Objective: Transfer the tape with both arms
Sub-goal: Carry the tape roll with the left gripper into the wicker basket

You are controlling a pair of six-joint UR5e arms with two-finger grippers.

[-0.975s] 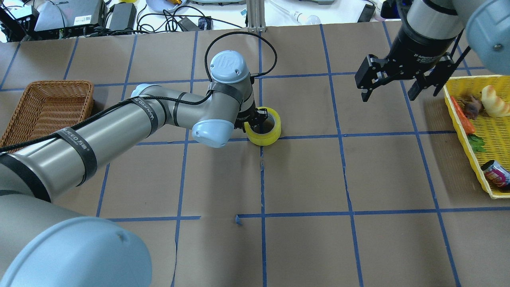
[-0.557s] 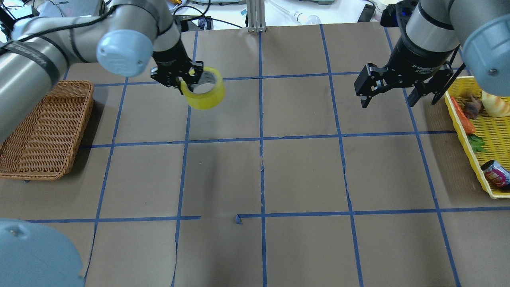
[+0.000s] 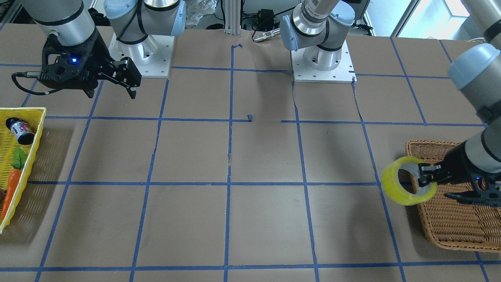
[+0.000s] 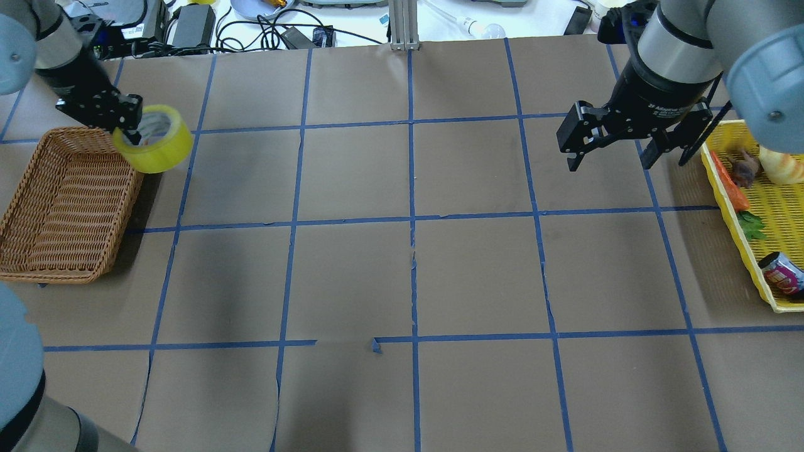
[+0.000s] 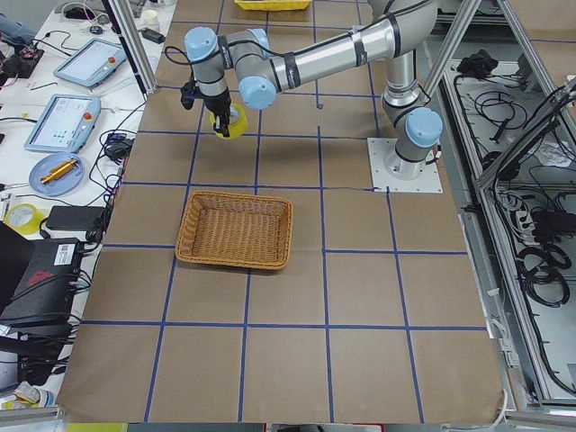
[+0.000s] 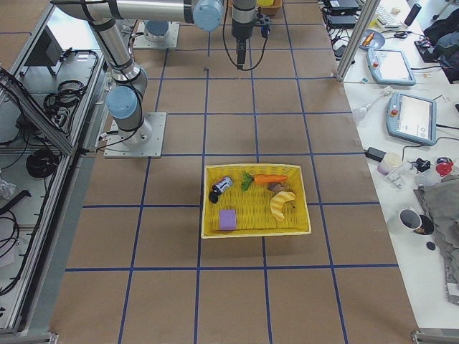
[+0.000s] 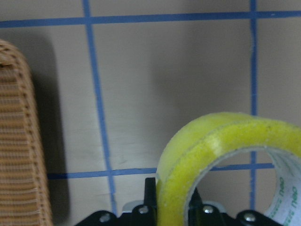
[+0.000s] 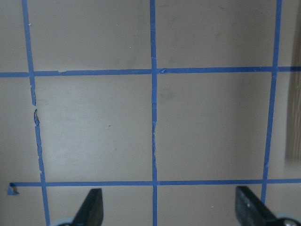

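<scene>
The yellow tape roll point(image 4: 154, 147) hangs in the air by the wicker basket's far right corner, held by its wall in my left gripper point(image 4: 129, 125), which is shut on it. It also shows in the front view point(image 3: 409, 186), in the left wrist view point(image 7: 221, 169) and in the exterior left view point(image 5: 227, 120). My left gripper point(image 3: 426, 176) comes in over the basket. My right gripper point(image 4: 612, 147) is open and empty, high over the table's right half, also in the front view point(image 3: 113, 84); its fingertips point(image 8: 91, 207) stand wide apart.
A wicker basket point(image 4: 38, 251) lies at the left edge, also in the front view point(image 3: 454, 231). A yellow tray point(image 4: 779, 207) with toy food and a can stands at the right edge. Cables and devices lie beyond the far edge.
My left gripper has lifted the tape from the table's middle and carried it left to the basket's corner. The right gripper has barely moved.
</scene>
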